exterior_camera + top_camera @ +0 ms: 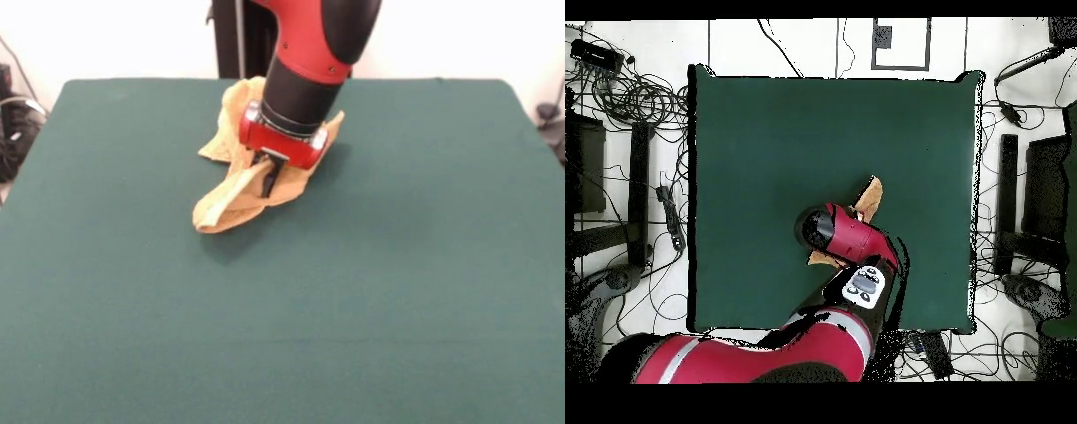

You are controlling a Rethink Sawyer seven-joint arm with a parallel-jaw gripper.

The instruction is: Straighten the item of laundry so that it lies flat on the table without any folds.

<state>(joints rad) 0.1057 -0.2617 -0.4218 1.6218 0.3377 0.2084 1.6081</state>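
Note:
The item of laundry [231, 201] is an orange-tan towel, crumpled into a folded heap on the far middle of the green table [397, 265]. One rolled lobe points toward the near left and other folds bunch up behind the arm. My gripper [267, 180] points down into the heap's middle, its dark fingers close together and shut on a fold of cloth. From overhead the red arm covers most of the item of laundry [870, 198]; only a tan tip and a small patch beside the wrist show on the table [765, 150], and the gripper is hidden.
Wide green surface lies open on every side of the towel, most of it toward the near edge in the front view. Cables [635, 100] and dark equipment [1035, 190] crowd the floor round the table.

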